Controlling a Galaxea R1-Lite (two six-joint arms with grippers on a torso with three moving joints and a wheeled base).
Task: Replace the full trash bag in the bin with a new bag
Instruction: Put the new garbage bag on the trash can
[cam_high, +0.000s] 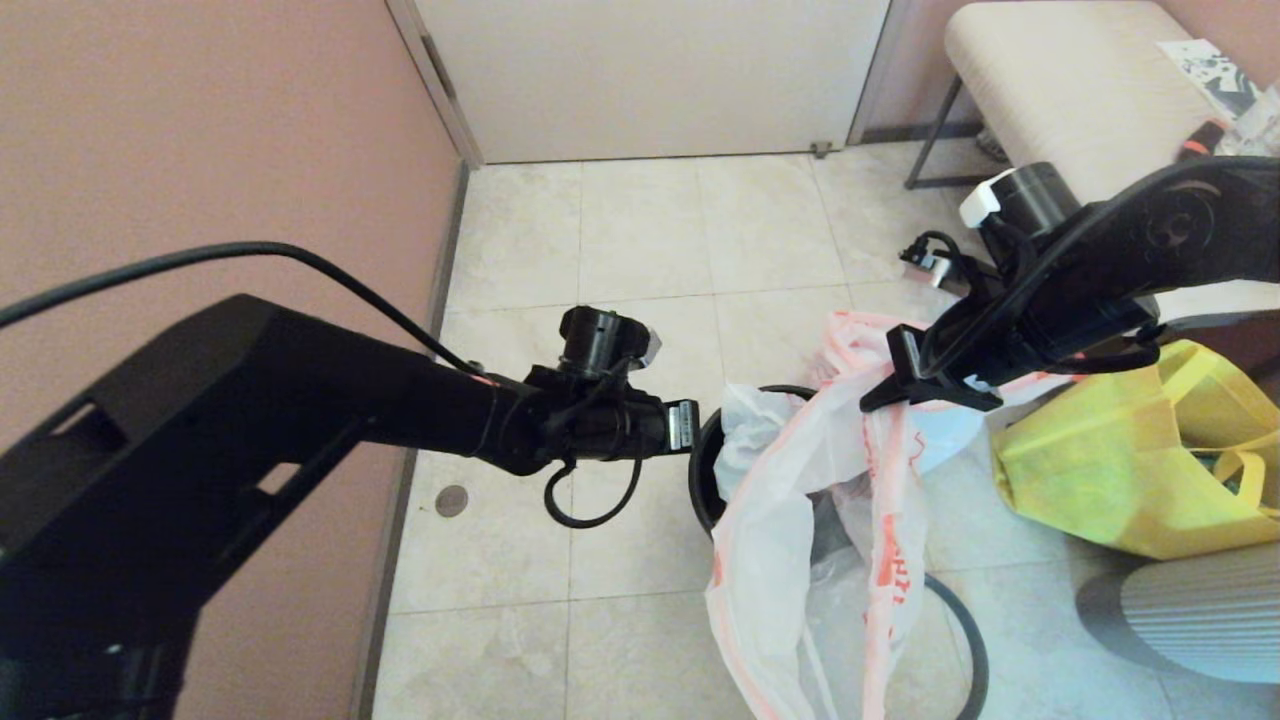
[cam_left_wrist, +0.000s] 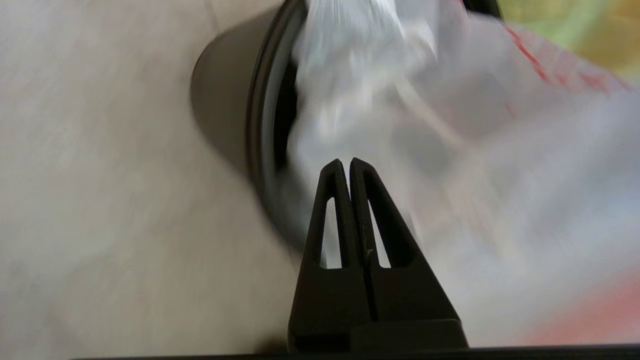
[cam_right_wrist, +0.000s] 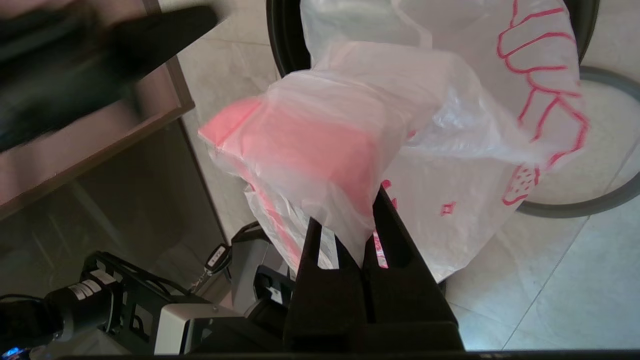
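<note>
The new bag (cam_high: 800, 560), thin translucent white plastic with an orange-pink rim and red print, hangs over the black bin (cam_high: 703, 480). My right gripper (cam_high: 885, 390) is shut on a fold of its rim, held above the bin; the pinched plastic shows in the right wrist view (cam_right_wrist: 350, 165). My left gripper (cam_left_wrist: 346, 162) is shut with nothing in it, beside the bin (cam_left_wrist: 225, 95) at its left rim and clear of the bag (cam_left_wrist: 450, 150). The dark-grey hoop (cam_high: 965, 620) lies on the floor, partly under the bag. The full trash bag is out of view.
A yellow tote bag (cam_high: 1130, 460) sits on the floor right of the bin, with a grey ribbed cylinder (cam_high: 1200, 620) nearer me. A padded bench (cam_high: 1060, 90) stands at the back right. A pink wall (cam_high: 200, 150) runs along the left, a door (cam_high: 650, 70) behind.
</note>
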